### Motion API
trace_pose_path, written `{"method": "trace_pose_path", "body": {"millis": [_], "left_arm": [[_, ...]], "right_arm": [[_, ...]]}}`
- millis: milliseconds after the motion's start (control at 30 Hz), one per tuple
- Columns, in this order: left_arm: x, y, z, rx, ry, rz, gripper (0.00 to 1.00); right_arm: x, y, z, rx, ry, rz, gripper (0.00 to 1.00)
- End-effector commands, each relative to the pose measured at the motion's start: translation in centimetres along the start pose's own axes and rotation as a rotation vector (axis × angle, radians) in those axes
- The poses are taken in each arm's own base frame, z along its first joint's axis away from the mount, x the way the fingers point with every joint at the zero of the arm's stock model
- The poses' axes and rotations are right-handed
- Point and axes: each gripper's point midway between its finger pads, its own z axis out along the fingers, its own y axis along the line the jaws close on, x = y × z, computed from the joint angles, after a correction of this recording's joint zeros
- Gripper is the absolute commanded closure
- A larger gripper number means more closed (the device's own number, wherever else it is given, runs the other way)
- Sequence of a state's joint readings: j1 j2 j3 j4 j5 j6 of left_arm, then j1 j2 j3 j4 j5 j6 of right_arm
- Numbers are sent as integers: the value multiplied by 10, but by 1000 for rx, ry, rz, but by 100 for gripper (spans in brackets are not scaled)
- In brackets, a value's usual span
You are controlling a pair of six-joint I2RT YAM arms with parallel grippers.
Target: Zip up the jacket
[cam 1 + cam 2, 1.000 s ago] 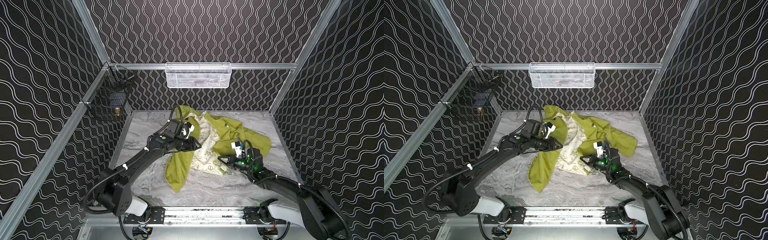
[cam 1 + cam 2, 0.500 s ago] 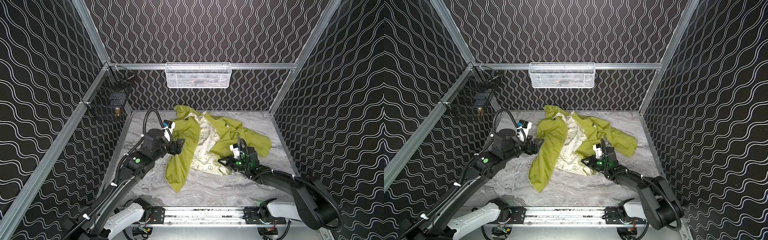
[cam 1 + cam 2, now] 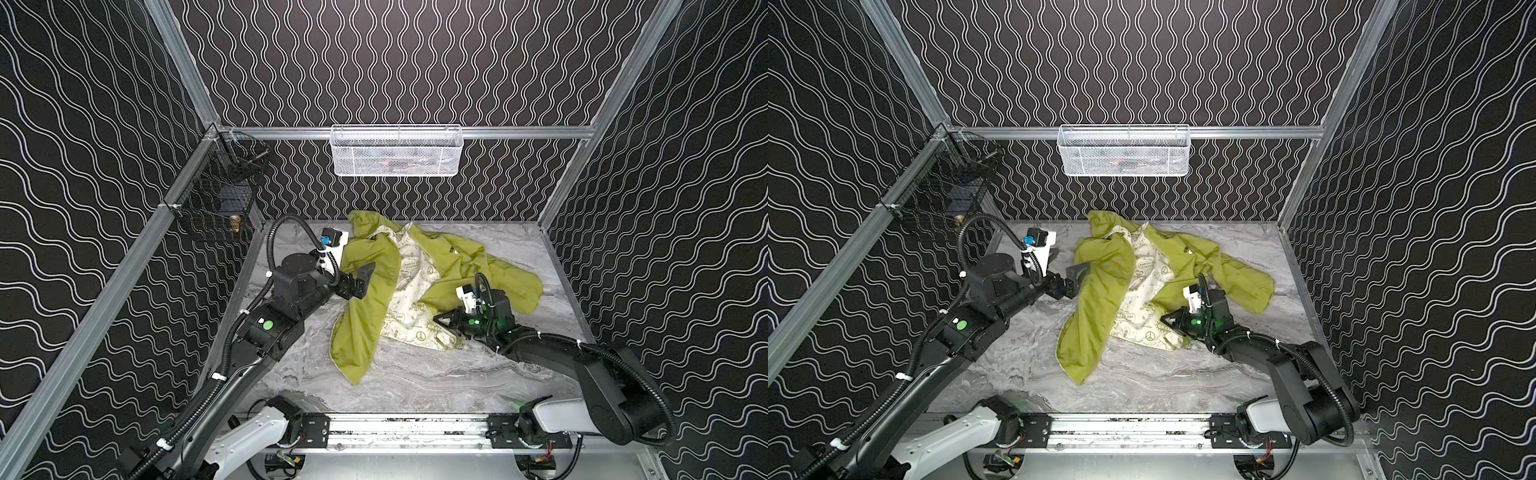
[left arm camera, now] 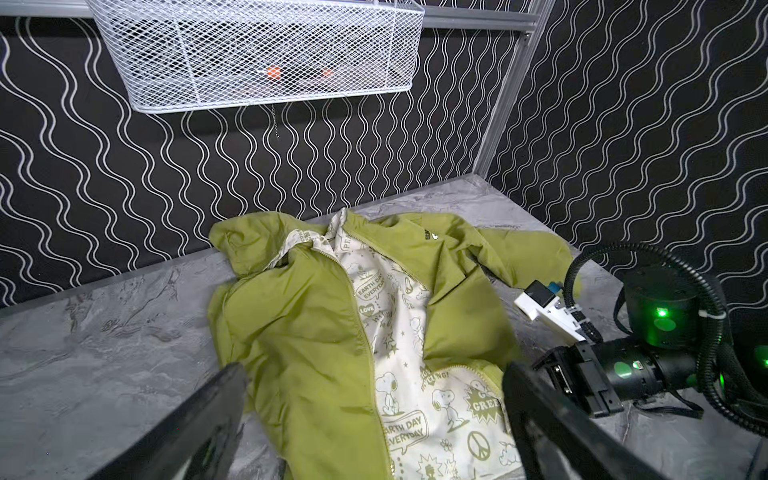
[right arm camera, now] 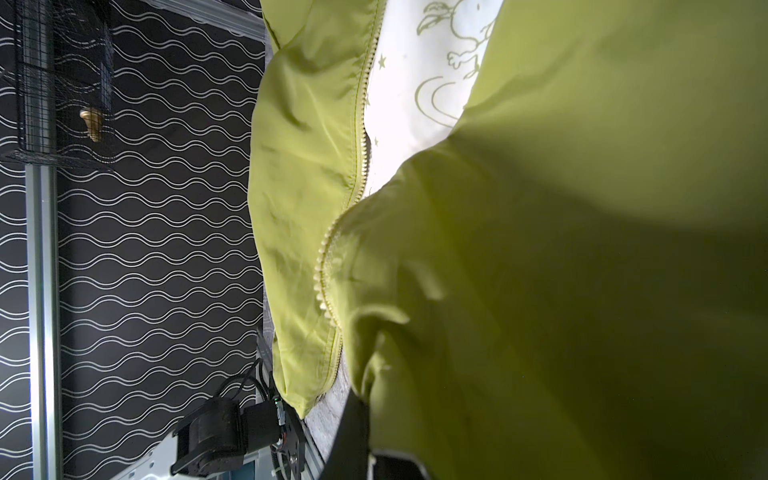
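The yellow-green jacket [image 3: 365, 320] [image 3: 1096, 299] lies unzipped on the marble tabletop, front panels spread and cream printed lining [image 4: 399, 374] showing. My left gripper [image 3: 359, 279] [image 3: 1074, 277] [image 4: 374, 386] hovers open at the outer edge of the jacket's left panel, nothing between its fingers [image 4: 226, 399]. My right gripper [image 3: 441, 322] [image 3: 1168, 322] [image 5: 365, 415] is low at the bottom edge of the right panel, shut on the jacket [image 5: 540, 249] fabric, which drapes over it. Zipper teeth [image 5: 326, 253] run along the panel edges, apart.
A white mesh basket [image 3: 397, 151] hangs on the back wall above the jacket. A black wire basket [image 3: 216, 199] is fixed to the left wall. Patterned walls close in three sides. Bare marble tabletop [image 3: 436, 374] lies in front of the jacket.
My left gripper opened wider above the left front panel, and the arm drew back to the left. The panel stayed flat. The right gripper stayed put.
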State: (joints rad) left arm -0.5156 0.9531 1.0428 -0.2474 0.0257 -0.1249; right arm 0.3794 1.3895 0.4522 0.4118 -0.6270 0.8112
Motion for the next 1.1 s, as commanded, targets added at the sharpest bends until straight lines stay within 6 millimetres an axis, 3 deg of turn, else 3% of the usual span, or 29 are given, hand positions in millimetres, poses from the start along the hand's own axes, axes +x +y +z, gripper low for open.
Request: {"method": "trace_pose_path", "body": {"millis": [0,100,167,300,433,633,800,867,1000,1067], "left_arm": [[-6,10,1,-58,-19,-3,1],[6,37,2,-220,40,-95,1],[15,40,3,-240,101,-96,1],[36,25,12,-161,246,-106,2],[79,12,9,-94,468,-129,12],[151,0,-22,-56,771,-199,20],[195,-14,-53,-19,878,-317,24],[202,-18,-66,-39,910,-320,24],[231,-30,-73,-59,963,-394,25],[258,-45,-68,-42,974,-445,27]], "right_arm": [[-5,9,0,-29,-8,-30,100],[-4,8,1,-35,-7,-24,100],[-3,9,1,-42,-8,-21,100],[0,6,0,-41,-4,-14,100],[-1,6,0,-39,-4,-14,100],[-1,5,2,-42,-1,-6,100],[1,3,2,-33,2,-4,100],[0,2,1,-28,-3,-1,100],[0,2,1,-32,-3,8,100],[0,2,1,-36,-5,11,100]]}}
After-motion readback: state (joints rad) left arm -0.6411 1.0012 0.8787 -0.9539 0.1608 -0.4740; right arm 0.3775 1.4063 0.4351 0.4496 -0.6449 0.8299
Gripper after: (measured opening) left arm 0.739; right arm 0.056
